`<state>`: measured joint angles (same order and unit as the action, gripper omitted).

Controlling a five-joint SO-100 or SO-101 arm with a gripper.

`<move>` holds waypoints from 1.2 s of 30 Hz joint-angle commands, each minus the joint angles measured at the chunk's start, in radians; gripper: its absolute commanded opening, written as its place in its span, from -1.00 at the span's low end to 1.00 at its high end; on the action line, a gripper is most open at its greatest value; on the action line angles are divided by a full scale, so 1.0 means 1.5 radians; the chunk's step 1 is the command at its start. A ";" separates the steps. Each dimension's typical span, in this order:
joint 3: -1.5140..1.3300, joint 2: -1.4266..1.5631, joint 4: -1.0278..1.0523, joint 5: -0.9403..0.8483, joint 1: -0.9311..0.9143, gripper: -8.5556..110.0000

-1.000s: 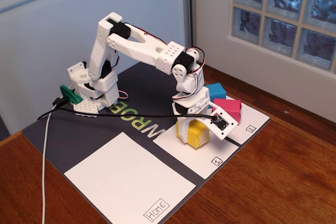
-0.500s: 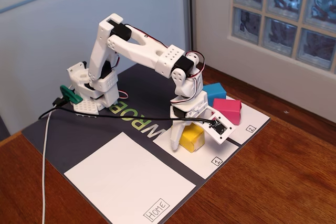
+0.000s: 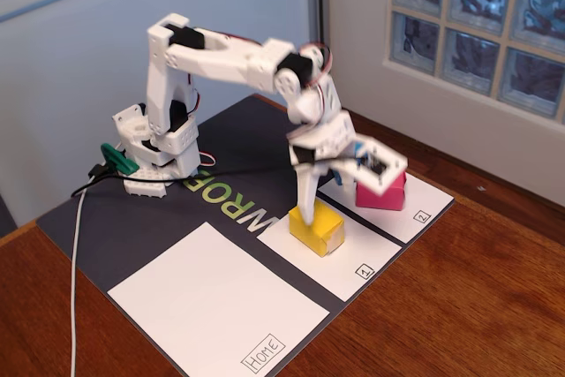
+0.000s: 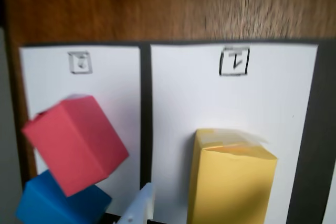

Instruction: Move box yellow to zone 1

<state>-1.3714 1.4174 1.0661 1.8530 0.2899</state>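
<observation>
Yellow box (image 4: pixel 231 179) is seen resting on zone 1 (image 4: pixel 178 103). Light, stiff paper is judged; long sides suit gripping. The hand (image 3: pixel 309 209) is not holding it.

The box yellow (image 4: pixel 231 179) looks paper-wrapped and matt; zone 1 (image 4: pixel 210 98) is smooth white paper; the table (image 3: pixel 459 306) is grained brown wood.

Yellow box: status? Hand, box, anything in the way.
Hand down at the yellow box, grip open. Box sits on zone 1. Pink block beside blue block in the neighbouring panel, clear of it.
</observation>
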 commanded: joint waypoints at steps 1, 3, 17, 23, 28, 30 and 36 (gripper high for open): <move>0.015 0.118 0.024 -0.017 0.008 -0.22; -0.015 0.164 0.024 -0.027 -0.001 -0.27; -0.331 0.487 0.024 -0.232 -0.100 -0.77; -0.498 0.656 0.026 -0.326 -0.164 -0.83; -0.602 0.805 0.109 -0.401 -0.240 -0.87; -0.637 0.866 0.156 -0.440 -0.275 -0.87; -0.743 1.015 0.193 -0.467 -0.315 -0.87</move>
<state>-2.4452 2.8593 1.3453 1.1643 -0.1641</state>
